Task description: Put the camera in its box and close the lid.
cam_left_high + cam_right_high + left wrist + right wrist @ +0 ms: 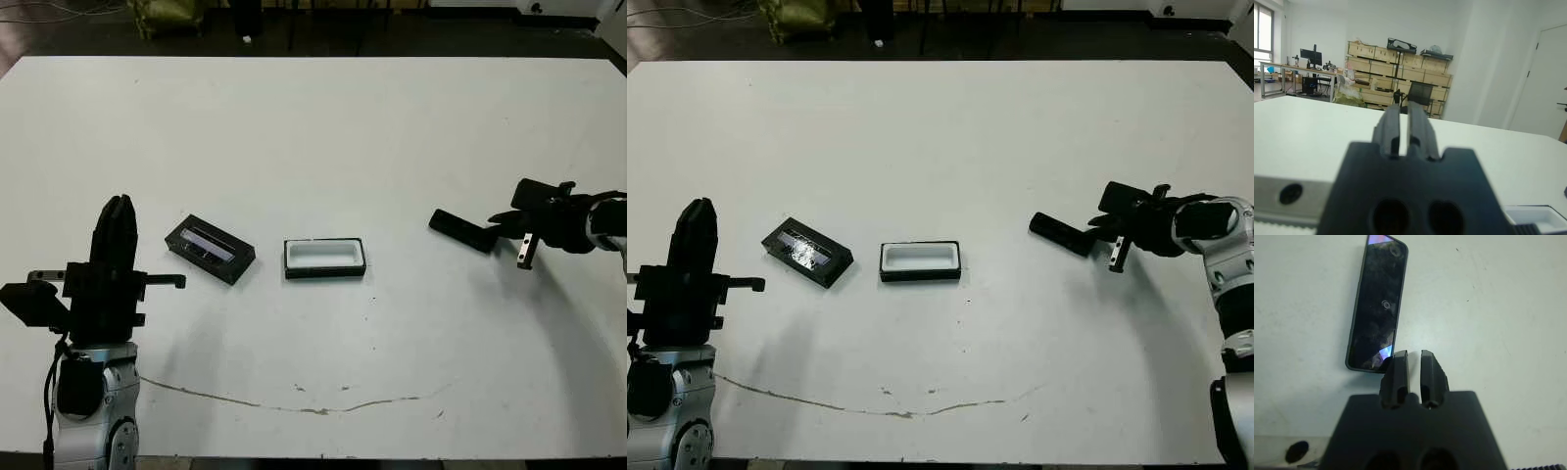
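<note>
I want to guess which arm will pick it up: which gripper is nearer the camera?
Right. The right gripper sits just off one end of the camera, fingers nearly together; the left gripper is across the table, beyond the lid.

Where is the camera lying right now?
In the head views the camera lies flat on the table's right side, to the right of the open box, with the right gripper at its near end but not gripping it.

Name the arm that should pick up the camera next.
Right. The right gripper sits right at the near end of the camera, while the left gripper stands far off, beyond the lid and box.
</note>
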Robot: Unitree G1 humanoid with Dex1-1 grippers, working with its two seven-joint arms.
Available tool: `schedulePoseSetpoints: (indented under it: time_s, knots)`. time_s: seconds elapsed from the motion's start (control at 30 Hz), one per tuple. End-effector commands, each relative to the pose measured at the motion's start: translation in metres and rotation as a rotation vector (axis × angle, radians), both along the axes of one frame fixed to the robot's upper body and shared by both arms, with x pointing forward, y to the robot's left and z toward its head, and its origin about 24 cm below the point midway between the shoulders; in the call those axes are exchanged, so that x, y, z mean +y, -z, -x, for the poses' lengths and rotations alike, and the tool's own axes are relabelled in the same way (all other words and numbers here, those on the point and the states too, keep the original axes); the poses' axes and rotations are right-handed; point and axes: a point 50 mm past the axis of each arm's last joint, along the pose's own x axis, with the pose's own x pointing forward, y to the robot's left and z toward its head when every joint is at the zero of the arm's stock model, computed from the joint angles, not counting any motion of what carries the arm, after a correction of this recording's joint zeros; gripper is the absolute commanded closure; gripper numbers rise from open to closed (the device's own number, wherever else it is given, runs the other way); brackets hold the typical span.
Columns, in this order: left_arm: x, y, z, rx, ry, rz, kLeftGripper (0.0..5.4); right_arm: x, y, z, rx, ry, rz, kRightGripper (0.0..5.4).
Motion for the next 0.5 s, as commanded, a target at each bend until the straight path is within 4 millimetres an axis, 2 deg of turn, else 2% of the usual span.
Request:
schedulePoseSetpoints:
  time_s: [0.03,0.3,0.5]
  knots:
    - [0.002,0.006,0.001,0.026,-0.004,-0.009,5.39,0.001,0.015,0.007,0.086,-0.013,-0.026,5.40]
    - [0.001,0.007,0.001,0.018,-0.005,-0.013,5.39,0.005,0.015,0.009,0.119,-0.018,-0.073,5.40]
    - [0.001,0.007,0.001,0.021,-0.005,-0.009,5.39,0.014,0.013,0.010,0.104,-0.081,0.009,5.40]
